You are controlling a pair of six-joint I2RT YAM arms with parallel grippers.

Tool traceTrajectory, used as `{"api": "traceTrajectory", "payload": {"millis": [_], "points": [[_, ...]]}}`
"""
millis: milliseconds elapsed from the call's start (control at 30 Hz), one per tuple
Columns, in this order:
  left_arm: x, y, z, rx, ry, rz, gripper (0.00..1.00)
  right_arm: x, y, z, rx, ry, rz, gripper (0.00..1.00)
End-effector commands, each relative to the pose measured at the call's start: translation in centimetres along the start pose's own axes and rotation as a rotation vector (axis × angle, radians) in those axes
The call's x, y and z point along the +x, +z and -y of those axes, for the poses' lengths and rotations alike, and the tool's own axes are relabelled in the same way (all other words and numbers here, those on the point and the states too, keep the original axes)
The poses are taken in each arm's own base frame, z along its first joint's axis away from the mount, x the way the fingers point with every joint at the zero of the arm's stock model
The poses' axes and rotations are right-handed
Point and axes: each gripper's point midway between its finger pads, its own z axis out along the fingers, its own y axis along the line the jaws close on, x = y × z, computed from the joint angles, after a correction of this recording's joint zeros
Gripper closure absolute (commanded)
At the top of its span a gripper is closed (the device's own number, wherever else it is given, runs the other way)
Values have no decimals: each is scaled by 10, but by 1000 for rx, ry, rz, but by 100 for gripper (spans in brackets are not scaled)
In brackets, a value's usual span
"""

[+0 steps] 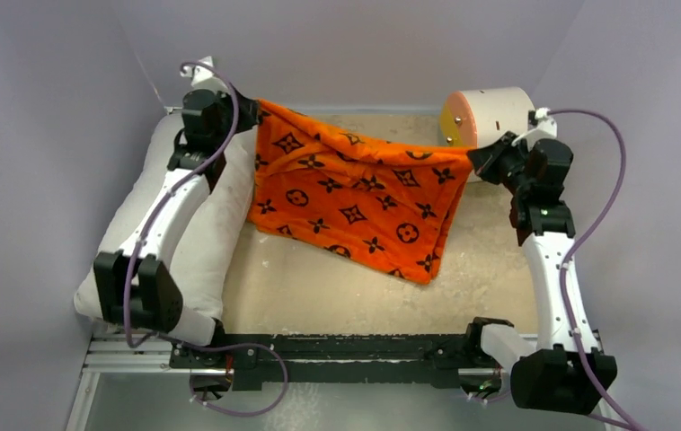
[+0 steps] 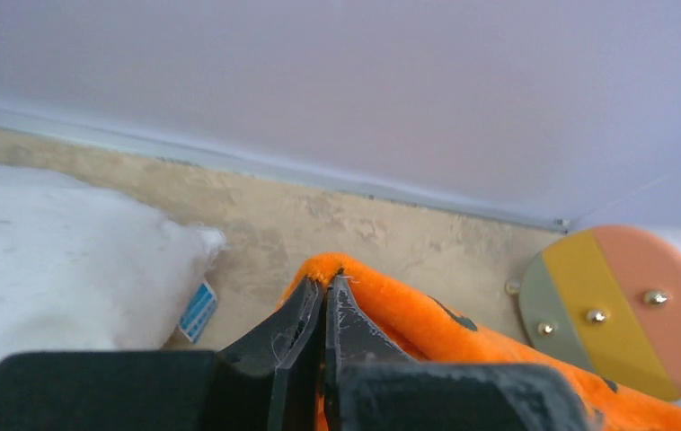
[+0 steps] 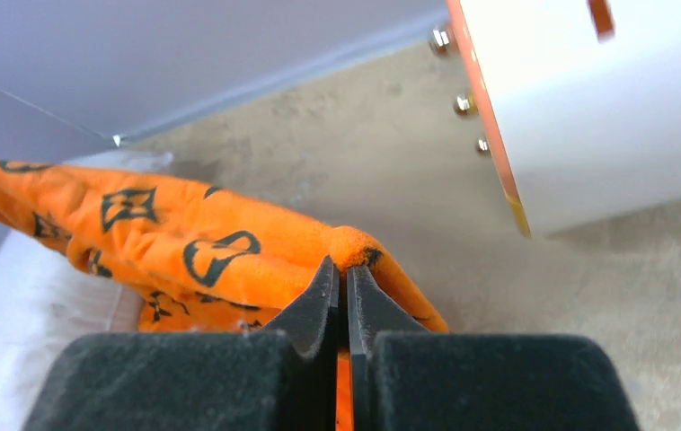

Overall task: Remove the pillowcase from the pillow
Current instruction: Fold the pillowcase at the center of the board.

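Observation:
The orange pillowcase (image 1: 355, 193) with black monogram motifs hangs stretched between my two grippers above the table, empty and off the pillow. My left gripper (image 1: 249, 109) is shut on its far left corner (image 2: 355, 274). My right gripper (image 1: 479, 160) is shut on its far right corner (image 3: 355, 247). The white pillow (image 1: 202, 233) lies along the table's left side under my left arm. In the left wrist view the pillow (image 2: 58, 260) shows its small blue tag (image 2: 198, 312).
A white cylinder with an orange and yellow face (image 1: 485, 117) lies at the back right, close to my right gripper; it also shows in the right wrist view (image 3: 588, 99). Grey walls enclose the beige table (image 1: 337, 287) on three sides.

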Motion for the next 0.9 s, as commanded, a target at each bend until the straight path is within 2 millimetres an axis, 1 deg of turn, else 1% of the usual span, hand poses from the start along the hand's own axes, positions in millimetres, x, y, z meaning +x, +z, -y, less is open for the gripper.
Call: {"api": "traceTrajectory", "payload": {"millis": [0, 67, 167, 267, 333, 400, 500, 533, 567, 600, 633, 700, 733, 800, 833, 867], "points": [[-95, -65, 16, -5, 4, 302, 100, -76, -28, -47, -87, -83, 178, 100], [-107, -90, 17, -27, 22, 340, 100, -96, -41, -61, -105, -110, 212, 100], [-118, -125, 13, -76, 38, 383, 100, -122, -65, -82, -139, -142, 267, 100], [-133, -164, 19, -81, 21, 433, 100, -137, -87, -108, -212, -178, 293, 100], [-141, -192, 31, -37, 18, 456, 100, -147, -101, -120, -234, -216, 313, 100], [-149, -222, 45, 18, -1, 489, 100, -152, -118, -134, -273, -236, 328, 100], [-154, -261, 63, 97, -28, 517, 100, -155, -150, -153, -329, -242, 369, 100], [-154, -274, 70, 134, -33, 524, 100, -156, -162, -158, -340, -249, 384, 100], [-154, -287, 76, 169, -41, 540, 100, -157, -170, -161, -344, -253, 392, 100], [-154, -295, 77, 184, -45, 555, 100, -157, -175, -163, -345, -256, 395, 100], [-152, -300, 76, 185, -45, 563, 100, -156, -176, -163, -344, -256, 393, 100], [-143, -297, 71, 172, -39, 542, 100, -153, -174, -162, -346, -244, 379, 100], [-140, -296, 72, 176, -38, 519, 100, -152, -175, -163, -352, -244, 375, 100], [-141, -300, 81, 206, -24, 494, 100, -155, -183, -168, -367, -245, 391, 100], [-142, -300, 80, 194, -8, 495, 100, -157, -184, -169, -365, -241, 400, 100], [-143, -297, 71, 150, 4, 503, 100, -158, -183, -167, -358, -234, 403, 100]]}}
